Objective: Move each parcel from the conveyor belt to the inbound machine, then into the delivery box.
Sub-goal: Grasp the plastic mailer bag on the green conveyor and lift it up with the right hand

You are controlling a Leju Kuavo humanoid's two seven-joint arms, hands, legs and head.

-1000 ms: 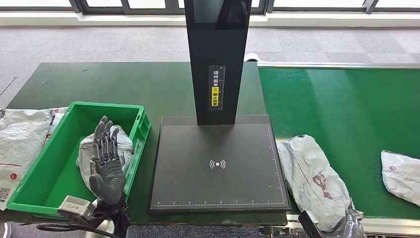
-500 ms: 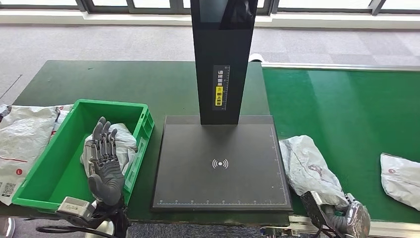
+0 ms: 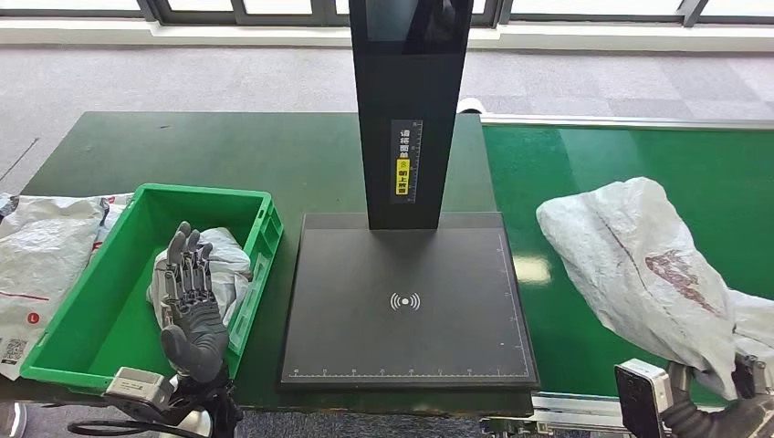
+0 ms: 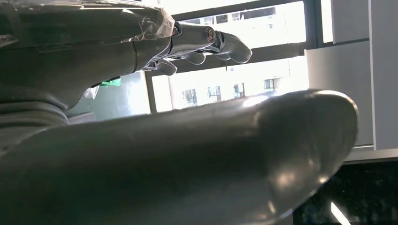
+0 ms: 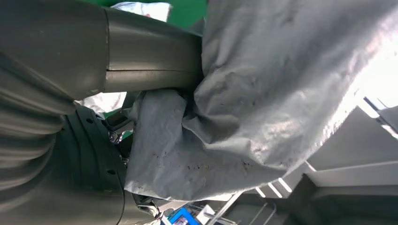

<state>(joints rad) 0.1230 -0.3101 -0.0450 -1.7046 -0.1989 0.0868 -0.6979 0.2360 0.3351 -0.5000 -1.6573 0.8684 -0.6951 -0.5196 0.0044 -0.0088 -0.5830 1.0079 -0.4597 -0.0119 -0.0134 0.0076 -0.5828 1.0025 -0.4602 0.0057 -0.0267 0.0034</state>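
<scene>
My right hand [image 3: 723,418], at the bottom right, grips a crumpled grey parcel [image 3: 643,260] by its near end and holds it up above the green conveyor belt [image 3: 630,155]. In the right wrist view the thumb [image 5: 145,63] presses into the grey parcel [image 5: 281,93]. The inbound machine's black platform [image 3: 406,301] lies bare in the middle, under its black column [image 3: 406,100]. My left hand [image 3: 190,306] stands upright and open over the near right corner of the green delivery box [image 3: 137,194], fingers [image 4: 206,40] spread. One grey parcel [image 3: 224,265] lies in the box.
Another parcel [image 3: 753,319] lies on the belt at the far right, partly behind the lifted one. More parcels [image 3: 41,255] lie on the table left of the box. The dark green table [image 3: 228,151] stretches behind the box.
My right hand has lifted the grey parcel off the belt. The left hand has barely moved. The camera shifted slightly.
</scene>
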